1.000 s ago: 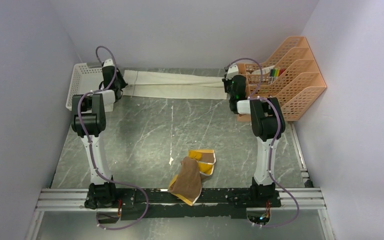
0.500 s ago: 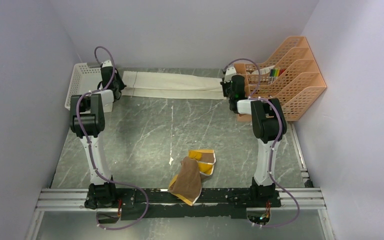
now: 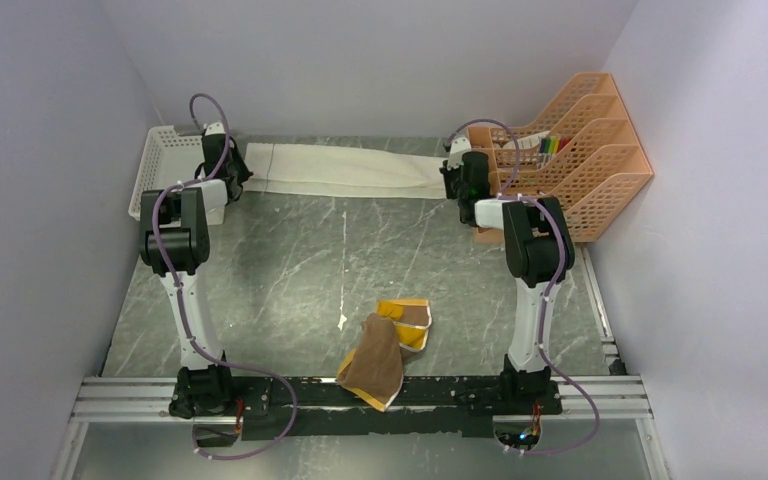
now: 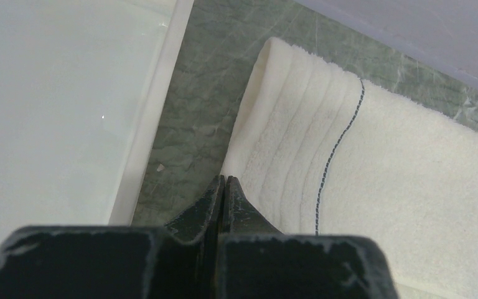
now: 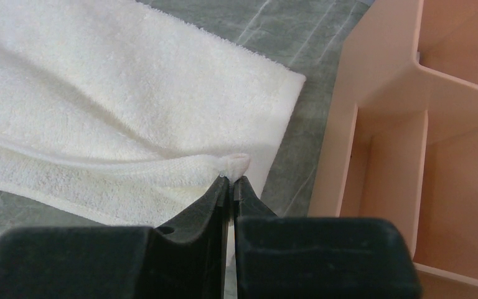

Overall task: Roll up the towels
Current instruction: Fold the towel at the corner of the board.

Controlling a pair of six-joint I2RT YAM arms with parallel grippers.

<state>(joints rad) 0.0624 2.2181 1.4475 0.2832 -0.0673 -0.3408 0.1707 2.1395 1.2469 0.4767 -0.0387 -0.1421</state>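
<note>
The cream-white towel (image 3: pixel 340 170) lies folded into a long strip along the table's far edge. My left gripper (image 3: pixel 241 176) sits at its left end, my right gripper (image 3: pixel 450 181) at its right end. In the left wrist view the left gripper (image 4: pixel 224 179) is shut, and the cream towel's (image 4: pixel 379 156) ribbed edge runs down into its tips. In the right wrist view the right gripper (image 5: pixel 231 179) is shut on a corner of the cream towel (image 5: pixel 131 93), a nub of cloth poking out past the tips. The brown towel (image 3: pixel 385 345), mustard-yellow side partly showing, lies crumpled near the front rail, with neither gripper near it.
A white plastic basket (image 3: pixel 165 165) (image 4: pixel 56 93) stands just left of the left gripper. An orange file rack (image 3: pixel 580 160) (image 5: pixel 423 124) stands close on the right of the right gripper. Walls close in the back and both sides.
Both grippers have crept a little toward the front rail with the cream towel's ends. The right one has shifted slightly more. The brown towel has not moved.
</note>
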